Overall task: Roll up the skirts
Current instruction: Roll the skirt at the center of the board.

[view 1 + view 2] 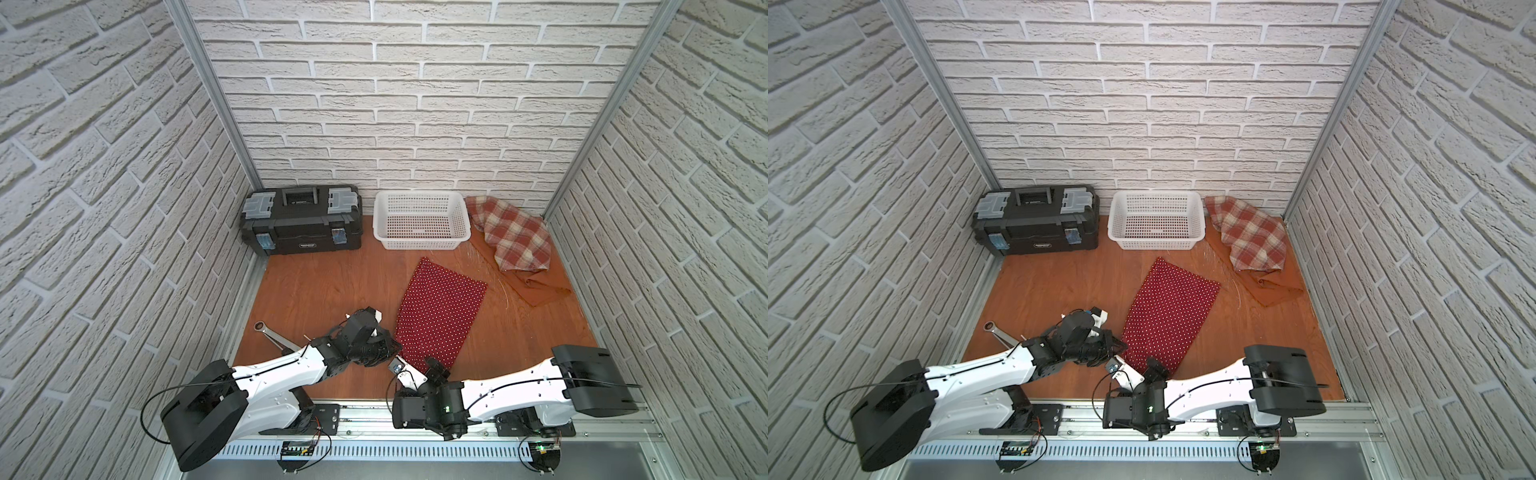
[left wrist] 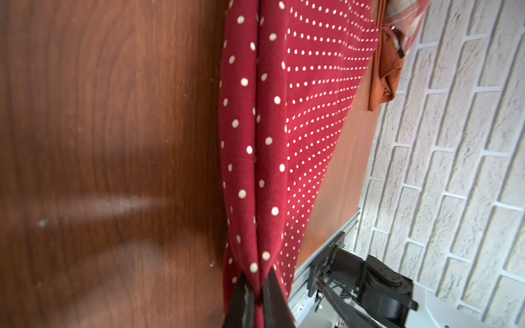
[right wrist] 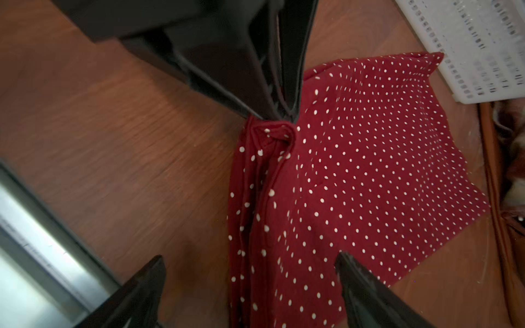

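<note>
The polka-dot skirt (image 1: 440, 311) (image 1: 1169, 316) lies flat mid-table, with its near edge folded into a narrow roll (image 2: 250, 142) (image 3: 255, 213). My left gripper (image 1: 388, 348) (image 1: 1120, 345) (image 2: 257, 286) is shut on the left end of that fold. It shows from the right wrist as dark fingers (image 3: 284, 93) pinching bunched cloth. My right gripper (image 1: 419, 365) (image 3: 250, 257) hangs open beside my left one, just above the fold, one finger on either side of it. The plaid skirt (image 1: 513, 235) (image 1: 1252, 235) lies crumpled at the back right on the rust-orange skirt (image 1: 536, 291) (image 1: 1271, 291) (image 2: 386, 79).
A white lattice basket (image 1: 419, 239) (image 1: 1156, 241) (image 3: 468, 56) stands against the back wall. A black toolbox (image 1: 301, 220) (image 1: 1036, 220) is to its left. A metal wrench (image 1: 272, 332) lies beside the left arm. Brick walls enclose three sides and a metal rail (image 1: 415, 415) runs along the front.
</note>
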You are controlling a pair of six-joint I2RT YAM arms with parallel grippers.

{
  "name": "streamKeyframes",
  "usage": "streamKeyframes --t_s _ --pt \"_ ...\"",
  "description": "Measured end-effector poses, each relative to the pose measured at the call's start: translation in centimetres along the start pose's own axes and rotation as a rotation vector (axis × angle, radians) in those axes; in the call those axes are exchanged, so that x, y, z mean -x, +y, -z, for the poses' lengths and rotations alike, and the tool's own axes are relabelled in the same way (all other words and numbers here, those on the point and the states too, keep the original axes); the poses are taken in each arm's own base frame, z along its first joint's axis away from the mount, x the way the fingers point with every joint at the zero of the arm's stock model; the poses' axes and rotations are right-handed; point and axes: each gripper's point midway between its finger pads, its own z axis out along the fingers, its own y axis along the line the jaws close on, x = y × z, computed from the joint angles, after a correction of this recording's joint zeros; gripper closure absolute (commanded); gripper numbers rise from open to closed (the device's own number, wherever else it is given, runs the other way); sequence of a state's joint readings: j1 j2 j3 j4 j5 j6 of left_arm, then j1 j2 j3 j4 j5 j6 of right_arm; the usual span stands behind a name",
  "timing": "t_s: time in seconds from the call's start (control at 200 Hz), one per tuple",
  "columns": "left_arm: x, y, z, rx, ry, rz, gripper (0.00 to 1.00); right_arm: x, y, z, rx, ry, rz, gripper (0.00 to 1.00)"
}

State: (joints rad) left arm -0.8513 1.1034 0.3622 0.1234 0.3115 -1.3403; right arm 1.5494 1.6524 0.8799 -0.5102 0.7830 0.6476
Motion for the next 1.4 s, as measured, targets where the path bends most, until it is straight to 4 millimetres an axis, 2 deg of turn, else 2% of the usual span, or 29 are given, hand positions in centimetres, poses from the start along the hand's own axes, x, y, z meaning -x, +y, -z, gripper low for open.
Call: streamKeyframes --t_s 0.185,0.41,0.59,0.71,0.795,1.02,1.185,1.21,1.26,1.31,1.345,1.4 --pt "-0.1 -0.1 0.2 -0.015 -0.012 0.015 1.0 -1.6 -0.8 -1.5 -0.111 0.047 0.04 0.03" --pt "-0.3 0.7 0.0 0.002 -0.009 0.028 1.0 -0.6 -1.9 -2.4 -0.262 -0.011 0.068 0.04" --pt "-0.4 1.3 0.0 0.018 -0.009 0.042 1.0 -0.7 -3.0 -2.7 -0.365 -0.029 0.111 0.12" --pt "-0.5 1.3 0.2 0.02 -0.008 0.043 1.0 -0.9 -3.5 -2.8 -0.389 -0.026 0.125 0.24" --pt "-0.4 1.2 0.4 0.016 -0.011 0.043 1.0 -0.9 -3.7 -2.8 -0.396 -0.027 0.134 0.4" --pt "-0.2 1.6 0.7 0.024 -0.013 0.056 1.0 -1.0 -3.5 -3.2 -0.403 -0.019 0.183 0.71" --pt "0.1 1.8 1.0 0.021 -0.014 0.067 1.0 -0.8 -3.0 -3.3 -0.387 -0.008 0.224 0.87" --pt "0.2 1.8 1.1 0.02 -0.016 0.069 0.93 -0.8 -2.9 -3.4 -0.383 -0.007 0.23 0.88" --pt "0.4 1.9 1.3 0.019 -0.021 0.067 0.65 -0.7 -2.6 -3.5 -0.368 0.0 0.248 0.92" --pt "0.9 2.0 1.6 0.022 -0.036 0.075 0.44 -0.9 -2.2 -3.6 -0.345 0.015 0.263 0.96" --pt "1.4 2.3 2.0 0.026 -0.051 0.079 0.35 -1.1 -1.9 -3.7 -0.328 0.032 0.281 0.97" --pt "2.2 2.7 2.6 0.034 -0.08 0.091 0.27 -1.5 -1.5 -3.9 -0.298 0.059 0.312 0.98"
